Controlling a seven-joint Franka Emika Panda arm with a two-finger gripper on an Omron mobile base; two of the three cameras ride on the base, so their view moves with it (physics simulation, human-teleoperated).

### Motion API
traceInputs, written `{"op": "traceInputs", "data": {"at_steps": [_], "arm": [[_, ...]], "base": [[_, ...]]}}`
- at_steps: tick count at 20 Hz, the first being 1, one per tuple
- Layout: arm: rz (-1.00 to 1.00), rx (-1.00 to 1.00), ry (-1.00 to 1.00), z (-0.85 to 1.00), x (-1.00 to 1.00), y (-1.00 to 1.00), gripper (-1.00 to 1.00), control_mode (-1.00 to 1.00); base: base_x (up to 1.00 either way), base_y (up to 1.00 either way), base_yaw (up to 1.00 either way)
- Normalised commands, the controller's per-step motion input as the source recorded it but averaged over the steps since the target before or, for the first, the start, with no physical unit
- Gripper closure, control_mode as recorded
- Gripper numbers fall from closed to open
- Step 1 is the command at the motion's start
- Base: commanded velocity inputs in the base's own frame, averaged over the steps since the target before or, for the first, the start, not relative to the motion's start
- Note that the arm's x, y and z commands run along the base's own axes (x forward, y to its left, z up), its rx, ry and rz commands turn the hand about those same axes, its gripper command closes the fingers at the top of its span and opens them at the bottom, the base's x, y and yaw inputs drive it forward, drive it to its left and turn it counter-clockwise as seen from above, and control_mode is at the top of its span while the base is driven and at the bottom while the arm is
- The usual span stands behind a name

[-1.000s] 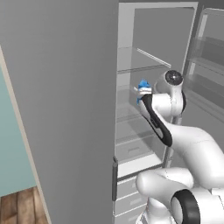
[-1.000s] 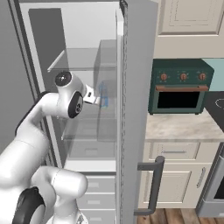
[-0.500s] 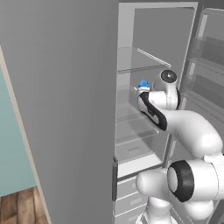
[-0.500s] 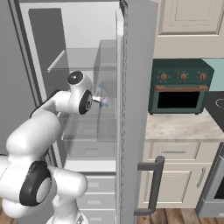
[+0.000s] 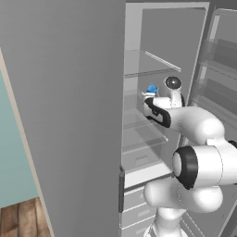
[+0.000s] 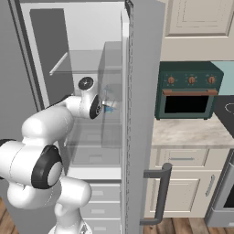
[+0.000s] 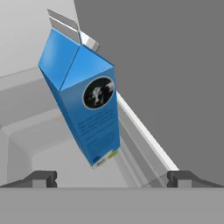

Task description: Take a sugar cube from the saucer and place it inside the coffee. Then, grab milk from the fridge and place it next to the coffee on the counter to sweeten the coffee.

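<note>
Standing wide open, the fridge [image 5: 69, 115] showed its pale inside and clear shelves, with its door swung out to the right, which is why the arm could reach straight in from the front. Further right, past the fridge wall, a marble surface [image 6: 192, 132] carried a dark green toaster oven [image 6: 189, 91]; I judged the carton was meant to end up along that surface, though no mug was visible from there.

The white arm stretched into the middle of the fridge at shelf height, wrist level with the milk [image 7: 83, 105] so the hand [image 7: 111, 179] could close on its sides rather than on its gabled top. The blue carton stood on a shelf [image 5: 143, 136] near the fridge's wall, its round label facing the hand.

The hand was spread fully apart, one finger [image 7: 41, 178] on each side of the carton's base and neither touching it, nothing held. It looked to me like the last lining-up before a squeeze.
</note>
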Motion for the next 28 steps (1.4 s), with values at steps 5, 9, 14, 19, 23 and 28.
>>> {"op": "traceInputs", "data": {"at_steps": [5, 9, 14, 19, 23, 28], "arm": [[0.00, 0.00, 0.00, -0.08, 0.48, 0.00, -1.00, -1.00], [0.00, 0.00, 0.00, -0.18, 0.34, 0.00, -1.00, -1.00], [0.00, 0.00, -0.03, -0.23, 0.25, 0.00, -1.00, -1.00], [0.00, 0.00, -0.06, -0.18, 0.20, 0.00, -1.00, -1.00], [0.00, 0.00, -0.05, -0.13, 0.19, 0.00, -1.00, -1.00], [0.00, 0.00, -0.05, -0.12, 0.12, 0.00, -1.00, -1.00]], "base": [[0.00, 0.00, 0.00], [0.00, 0.00, 0.00], [0.00, 0.00, 0.00], [0.00, 0.00, 0.00], [0.00, 0.00, 0.00], [0.00, 0.00, 0.00]]}}
